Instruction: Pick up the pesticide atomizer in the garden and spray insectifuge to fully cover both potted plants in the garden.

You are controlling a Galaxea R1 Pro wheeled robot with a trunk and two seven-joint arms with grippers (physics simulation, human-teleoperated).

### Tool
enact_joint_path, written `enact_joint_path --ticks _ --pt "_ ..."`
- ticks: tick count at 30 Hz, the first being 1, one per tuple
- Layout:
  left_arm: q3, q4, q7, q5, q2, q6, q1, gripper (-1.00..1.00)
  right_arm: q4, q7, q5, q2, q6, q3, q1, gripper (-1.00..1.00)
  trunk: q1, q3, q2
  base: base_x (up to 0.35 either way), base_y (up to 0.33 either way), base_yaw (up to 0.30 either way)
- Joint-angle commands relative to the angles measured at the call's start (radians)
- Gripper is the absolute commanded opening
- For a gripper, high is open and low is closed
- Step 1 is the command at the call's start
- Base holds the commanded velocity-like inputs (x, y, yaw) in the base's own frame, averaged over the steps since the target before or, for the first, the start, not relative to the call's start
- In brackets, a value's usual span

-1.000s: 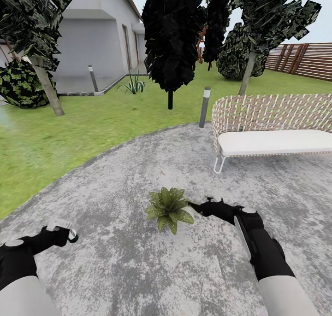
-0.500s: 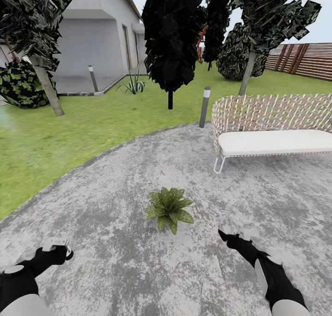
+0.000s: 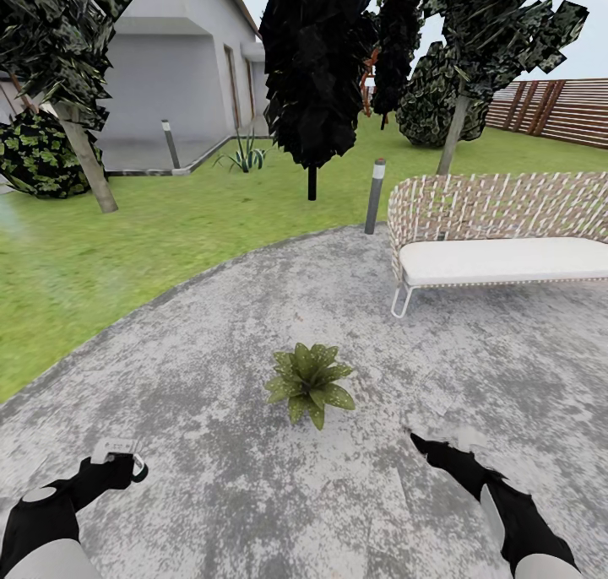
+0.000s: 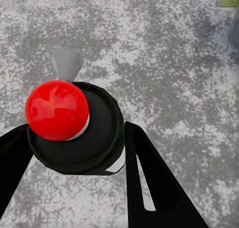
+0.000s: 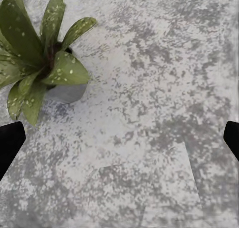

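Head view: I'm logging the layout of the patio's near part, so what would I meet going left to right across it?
Left gripper holding the pesticide atomizer → potted plant → right gripper, with the bench farther back on the right.

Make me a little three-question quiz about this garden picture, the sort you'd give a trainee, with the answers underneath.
1. True or false: the left gripper holds the spray bottle.
2. What does the potted plant stand on: A the lawn, B the grey paving, C the bench?
3. Fill in: the right gripper's fingers stand wide apart over bare ____, with the plant off to one side.

Key
1. True: in the left wrist view the dark bottle sits between the black fingers.
2. B: it stands on the paved patio, well short of the bench.
3. Paving: nothing lies between them.
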Motion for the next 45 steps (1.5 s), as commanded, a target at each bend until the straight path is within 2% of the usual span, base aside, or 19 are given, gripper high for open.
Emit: enact_joint_path --ticks 1,4,10,12,14,15,17,18,21,24,31,45 --pt "0.004 -0.002 -0.005 -0.005 -0.001 -0.001 -0.002 -1.00 0.014 0.009 0.009 -0.007 0.005 -0.007 -0.001 1.00 0.000 -0.001 0.000 0.000 0.000 0.000" --pt "0.004 -0.002 -0.005 -0.006 -0.001 -0.001 -0.002 -1.00 0.035 0.008 0.009 -0.018 0.005 -0.006 -0.001 1.00 0.000 -0.001 0.000 0.000 0.000 0.000" --pt "0.004 -0.001 0.002 -0.006 -0.001 -0.004 -0.002 -1.00 0.044 0.002 0.012 -0.020 0.000 -0.006 -0.001 1.00 0.000 -0.001 0.000 0.000 0.000 0.000" --pt "0.005 0.014 0.033 -0.005 -0.001 -0.006 -0.002 -1.00 0.054 -0.018 0.013 -0.020 -0.004 -0.006 -0.001 1.00 0.000 -0.001 0.000 0.000 0.000 0.000" --pt "0.005 0.050 0.116 -0.002 -0.001 -0.006 -0.002 -1.00 0.076 -0.093 0.012 -0.019 -0.005 -0.006 -0.001 1.00 0.000 -0.001 0.000 0.000 0.000 0.000" --pt "0.005 0.087 0.207 0.000 -0.001 -0.006 -0.002 -1.00 0.091 -0.174 0.012 -0.017 -0.005 -0.007 -0.001 1.00 0.000 -0.001 0.000 0.000 0.000 0.000" --pt "0.005 0.150 0.345 0.001 -0.001 -0.006 -0.002 -1.00 0.101 -0.281 0.013 -0.013 -0.005 -0.005 -0.001 1.00 0.000 -0.001 0.000 0.000 0.000 0.000" --pt "0.003 0.199 0.437 0.001 -0.001 -0.006 -0.002 -1.00 0.105 -0.340 0.013 -0.011 -0.005 -0.003 -0.001 1.00 0.000 -0.001 0.000 0.000 0.000 0.000" --pt "0.003 0.254 0.521 0.000 -0.001 -0.007 -0.002 -1.00 0.108 -0.384 0.016 -0.010 -0.005 -0.004 -0.001 1.00 0.000 -0.001 0.000 0.000 0.000 0.000" --pt "0.002 0.266 0.510 0.000 -0.001 -0.007 -0.002 -1.00 0.108 -0.391 0.014 -0.011 -0.005 -0.004 -0.001 1.00 0.000 -0.001 0.000 0.000 0.000 0.000" --pt "-0.002 0.268 0.335 -0.002 0.009 -0.007 -0.002 -1.00 0.106 -0.393 0.015 -0.011 -0.005 -0.004 -0.001 1.00 0.000 -0.001 0.000 0.000 0.000 0.000" --pt "-0.004 0.267 0.329 -0.006 0.008 -0.007 -0.002 -1.00 0.107 -0.395 0.010 -0.016 -0.001 -0.004 -0.001 1.00 0.000 0.010 0.000 0.000 0.068 -0.113"
